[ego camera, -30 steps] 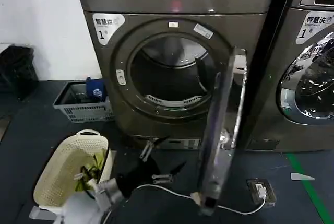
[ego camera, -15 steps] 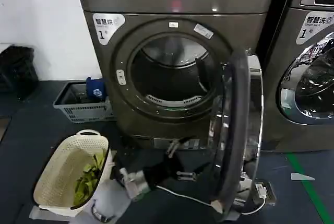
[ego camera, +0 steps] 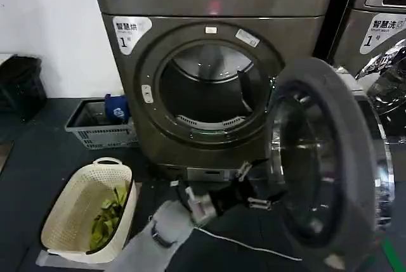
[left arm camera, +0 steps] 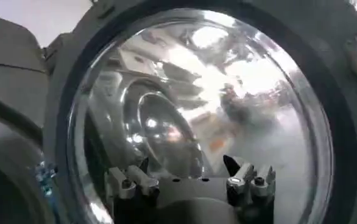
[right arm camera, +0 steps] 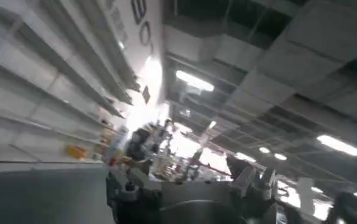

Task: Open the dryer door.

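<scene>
The dryer door (ego camera: 336,158) stands swung wide to the right of the drum opening (ego camera: 206,91), its grey inner face and domed window turned toward me. My left gripper (ego camera: 252,187) is low in front of the machine, at the door's inner left edge, open with nothing between its fingers. In the left wrist view the left gripper (left arm camera: 187,178) faces the door's window (left arm camera: 197,103) close up, jaws spread wide. My right gripper (right arm camera: 187,182) points up at a ceiling with strip lights, open and holding nothing.
A cream laundry basket (ego camera: 82,212) with green clothes sits on the floor at the left. A grey crate (ego camera: 101,126) stands beside the dryer. A second machine (ego camera: 380,37) is right behind the open door. A white cable (ego camera: 247,246) crosses the floor.
The door has swung from edge-on to wide open toward the right. My left gripper has travelled right along with it.
</scene>
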You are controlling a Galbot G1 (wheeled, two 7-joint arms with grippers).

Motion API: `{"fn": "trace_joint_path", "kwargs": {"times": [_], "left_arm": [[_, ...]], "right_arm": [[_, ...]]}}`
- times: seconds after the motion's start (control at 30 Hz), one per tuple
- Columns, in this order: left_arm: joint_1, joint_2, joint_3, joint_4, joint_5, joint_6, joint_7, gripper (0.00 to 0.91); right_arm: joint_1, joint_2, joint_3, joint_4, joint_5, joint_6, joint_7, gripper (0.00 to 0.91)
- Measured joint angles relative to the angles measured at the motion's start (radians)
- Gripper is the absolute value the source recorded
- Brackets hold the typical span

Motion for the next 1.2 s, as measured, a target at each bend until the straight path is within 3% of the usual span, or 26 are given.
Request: {"fn": "trace_joint_path", "kwargs": {"times": [0.43,1.0,1.2], "left_arm": [[-0.148,-0.123,0.09,0.179,-0.004,-0.014,0.0,0.907],[-0.281,-0.278,0.127,0.406,0.016,-0.033,-0.001,0.907],[-0.311,-0.277,0.118,0.477,0.047,-0.019,-0.021,0.907]], "right_arm": [[-0.041,0.007,0.076,-0.105,-0.037,0.115,0.008,0.907],[-0.051,0.029,0.116,-0.137,-0.016,0.149,0.06,0.907],[-0.053,0.031,0.118,-0.15,-0.036,0.198,0.06,0.907]]}}
